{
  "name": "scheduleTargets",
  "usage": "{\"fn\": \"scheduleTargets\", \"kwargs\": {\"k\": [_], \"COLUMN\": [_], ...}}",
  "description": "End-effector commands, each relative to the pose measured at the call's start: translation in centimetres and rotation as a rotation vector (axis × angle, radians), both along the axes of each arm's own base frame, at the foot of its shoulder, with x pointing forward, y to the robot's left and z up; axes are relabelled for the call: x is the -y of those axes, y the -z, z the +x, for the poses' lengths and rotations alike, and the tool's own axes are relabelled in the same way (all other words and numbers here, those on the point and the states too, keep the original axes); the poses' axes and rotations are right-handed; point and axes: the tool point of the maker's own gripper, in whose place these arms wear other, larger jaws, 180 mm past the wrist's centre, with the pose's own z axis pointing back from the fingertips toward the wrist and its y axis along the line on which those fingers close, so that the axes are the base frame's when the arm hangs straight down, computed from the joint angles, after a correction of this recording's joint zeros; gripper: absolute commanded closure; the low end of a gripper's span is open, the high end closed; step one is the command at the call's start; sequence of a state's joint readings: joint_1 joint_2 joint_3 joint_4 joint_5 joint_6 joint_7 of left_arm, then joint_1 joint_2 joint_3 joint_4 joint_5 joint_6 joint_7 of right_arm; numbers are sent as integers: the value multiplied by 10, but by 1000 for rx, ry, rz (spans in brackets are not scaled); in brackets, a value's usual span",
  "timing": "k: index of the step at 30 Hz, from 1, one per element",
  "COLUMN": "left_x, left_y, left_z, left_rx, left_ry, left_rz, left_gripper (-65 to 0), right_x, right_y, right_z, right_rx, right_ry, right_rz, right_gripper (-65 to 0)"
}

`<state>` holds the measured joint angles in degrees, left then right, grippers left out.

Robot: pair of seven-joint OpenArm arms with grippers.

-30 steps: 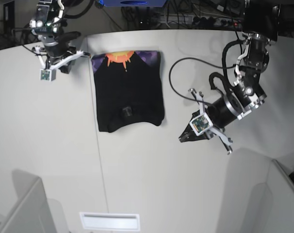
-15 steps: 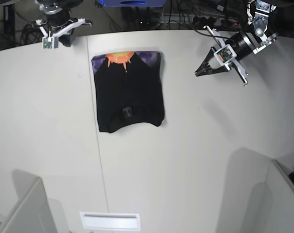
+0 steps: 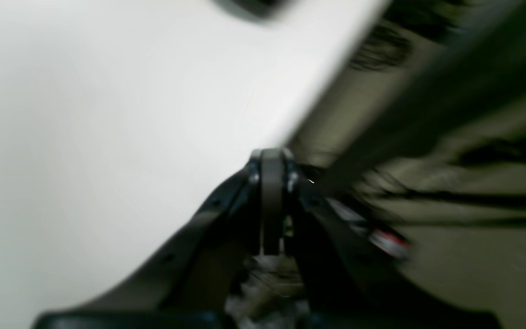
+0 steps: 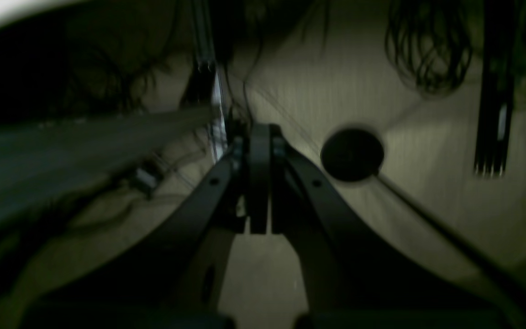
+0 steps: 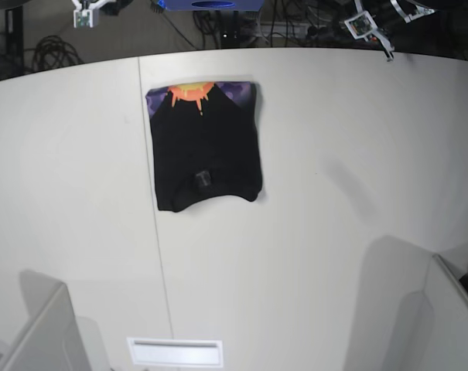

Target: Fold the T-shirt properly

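The T-shirt point(image 5: 205, 147) lies folded into a black rectangle on the white table point(image 5: 334, 193). An orange, yellow and purple print shows along its far edge, and a small label point(image 5: 202, 179) sits near its front edge. Nothing touches it. My left gripper point(image 3: 271, 157) is shut and empty, hanging over the table's far edge. Its wrist point(image 5: 363, 25) shows at the top right of the base view. My right gripper point(image 4: 259, 132) is also shut and empty, out over the dark floor behind the table. Its wrist point(image 5: 87, 14) is at the top left.
A seam point(image 5: 155, 255) runs front to back across the table, left of the shirt. A white slot plate point(image 5: 174, 352) lies at the front edge. Grey panels rise at the front left point(image 5: 32, 332) and front right point(image 5: 408, 301). A blue box point(image 5: 210, 4) and cables sit behind the table.
Both arms have pulled back from the table to beyond its far edge, with their jaws staying shut. The T-shirt has not moved.
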<state>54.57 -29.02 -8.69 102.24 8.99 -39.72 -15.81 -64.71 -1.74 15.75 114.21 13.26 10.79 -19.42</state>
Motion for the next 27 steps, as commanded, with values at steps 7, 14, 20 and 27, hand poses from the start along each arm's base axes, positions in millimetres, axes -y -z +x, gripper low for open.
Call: {"fn": "scheduleTargets", "kwargs": {"k": [7, 14, 20, 27], "left_x": [3, -12, -13, -15], "left_y": [40, 96, 148, 202], "left_z": [-95, -155, -159, -137], "left_rx": [-273, -435, -557, -668], "left_ry": [82, 113, -50, -303], "left_rz": [13, 117, 109, 97], "left_gripper": [0, 0, 0, 0], "right_x": [-2, -16, -42, -50], "right_y": [4, 62, 119, 177], "right_z": [-56, -91, -110, -104], "right_rx": [-215, -424, -562, -596], "right_ry": [-8, -49, -144, -139], "right_rz": [16, 88, 164, 186], "right_gripper": [0, 0, 0, 0]}}
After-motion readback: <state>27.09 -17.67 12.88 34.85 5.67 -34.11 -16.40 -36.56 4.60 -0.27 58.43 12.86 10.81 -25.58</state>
